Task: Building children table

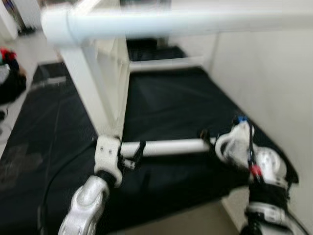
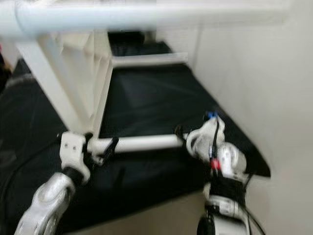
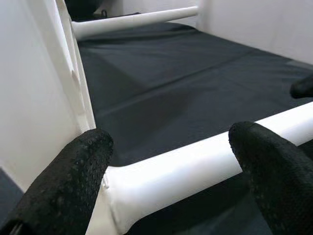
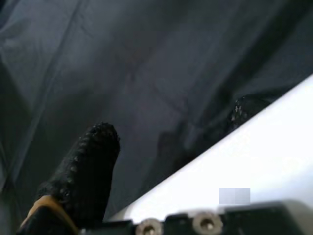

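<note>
On the black mat [image 1: 166, 103], near the front edge, a white table frame [image 1: 105, 93] lies on its side, its low round rail [image 1: 168, 147] running left to right between the two arms. At the rail's left end, where it meets the frame's upright, the left gripper [image 3: 171, 161] straddles the rail with fingers apart, not pressing it. At the right end, the right gripper [image 1: 209, 138] sits against the rail; whether it is clamped cannot be told. Judged step: positioning or holding the assembled frame, probably to turn it upright. Next move calls for both grippers closing firmly on the rail before any lift. The frame is white, smooth tube with flat side panels; a second rail [image 1: 166, 65] lies far, another crosses overhead, blurred.
</note>
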Robot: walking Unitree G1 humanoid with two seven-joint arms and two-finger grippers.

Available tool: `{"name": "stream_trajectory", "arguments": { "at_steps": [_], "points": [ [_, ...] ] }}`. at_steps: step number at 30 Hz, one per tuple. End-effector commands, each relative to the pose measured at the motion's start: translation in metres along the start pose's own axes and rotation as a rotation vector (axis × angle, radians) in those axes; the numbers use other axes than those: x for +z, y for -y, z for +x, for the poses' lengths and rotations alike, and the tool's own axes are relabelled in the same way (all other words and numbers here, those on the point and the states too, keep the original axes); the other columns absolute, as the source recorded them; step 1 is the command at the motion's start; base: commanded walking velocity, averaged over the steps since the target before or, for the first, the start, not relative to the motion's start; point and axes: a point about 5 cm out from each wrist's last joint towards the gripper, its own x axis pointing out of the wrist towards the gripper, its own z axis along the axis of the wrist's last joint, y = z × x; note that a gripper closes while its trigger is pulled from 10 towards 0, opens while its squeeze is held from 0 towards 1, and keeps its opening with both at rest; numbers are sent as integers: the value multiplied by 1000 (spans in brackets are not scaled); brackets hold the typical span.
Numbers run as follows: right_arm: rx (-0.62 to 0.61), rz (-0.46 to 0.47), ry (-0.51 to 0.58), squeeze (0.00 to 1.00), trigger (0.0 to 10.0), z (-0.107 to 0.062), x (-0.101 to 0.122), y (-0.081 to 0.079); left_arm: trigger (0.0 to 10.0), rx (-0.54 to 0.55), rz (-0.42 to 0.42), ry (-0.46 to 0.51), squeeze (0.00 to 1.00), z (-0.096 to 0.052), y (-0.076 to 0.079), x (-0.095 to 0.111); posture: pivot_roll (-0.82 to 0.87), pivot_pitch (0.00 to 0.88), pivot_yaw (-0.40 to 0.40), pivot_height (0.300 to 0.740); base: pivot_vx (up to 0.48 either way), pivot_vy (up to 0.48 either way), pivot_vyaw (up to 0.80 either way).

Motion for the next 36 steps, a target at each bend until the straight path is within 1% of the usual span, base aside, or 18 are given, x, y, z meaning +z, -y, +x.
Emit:
{"name": "stream_trajectory", "arguments": {
  "at_steps": [1,4,6,7,9,10,12,13,15,17,19,24,25,28,31,34,35,36],
  "points": [
    [-110,-20,-66,1000,10000,4,-15,22,10000,22,3,-15,0,-3,-3,-1,-27,84,-41,740,0,0,0],
    [-120,-20,-53,1000,10000,1,-13,29,10000,22,2,-16,0,-3,-3,-1,-32,84,-38,740,0,0,0],
    [-132,-39,-36,1000,10000,-6,-10,41,10000,20,0,-17,0,-4,-3,-1,-35,85,-37,740,0,0,0],
    [-132,-39,-36,1000,10000,-6,-10,41,10000,20,0,-17,0,-4,-3,-1,-35,85,-37,740,0,0,0],
    [-140,-65,-29,1000,10000,-11,-7,48,10000,20,-1,-18,0,-4,-3,-1,-39,84,-34,740,0,0,0],
    [-160,-107,6,1000,10000,-16,1,57,10000,18,-1,-19,0,-3,-4,-2,-43,82,-32,740,0,0,0],
    [-168,-159,60,1000,10000,-22,13,65,10000,15,-2,-21,0,-3,-4,-2,-47,80,-31,740,0,0,0],
    [-168,-159,60,1000,10000,-22,13,65,10000,15,-2,-21,0,-3,-4,-2,-47,80,-31,740,0,0,0],
    [-106,-170,186,1000,10000,-28,33,63,10000,11,-3,-23,0,-2,-3,-3,-52,75,-30,740,0,0,0],
    [-80,-180,282,1000,10000,-33,48,62,10000,7,-3,-24,0,-1,-3,-3,-50,73,-30,740,0,0,0],
    [-76,-176,301,1000,10000,-33,51,62,10000,7,-3,-24,0,-1,-3,-3,-49,71,-31,740,0,0,0],
    [-87,-192,301,1000,10000,-34,52,63,10000,6,-2,-24,0,-1,-2,-3,-45,70,-34,740,0,0,0],
    [-104,-217,280,1000,10000,-33,49,64,10000,6,-2,-20,0,-2,-3,-2,-45,69,-36,740,0,0,0],
    [-206,-206,170,1000,10000,-26,30,78,10000,77,0,65,0,-2,-15,15,-40,71,-39,740,0,0,0],
    [-221,-200,153,1000,10000,-26,27,82,10000,101,5,89,0,-3,-19,19,-40,71,-39,740,0,0,0],
    [-202,-198,150,1000,10000,-25,26,84,10000,215,73,199,0,-6,-34,41,-39,76,-41,740,0,0,0],
    [-202,-198,150,1000,10000,-25,26,84,10000,215,73,199,0,-6,-34,41,-39,76,-41,740,0,0,0],
    [-194,-198,150,1000,10000,-25,26,84,10000,240,94,231,0,-6,-37,48,-39,78,-40,740,0,0,0]
  ]
}}
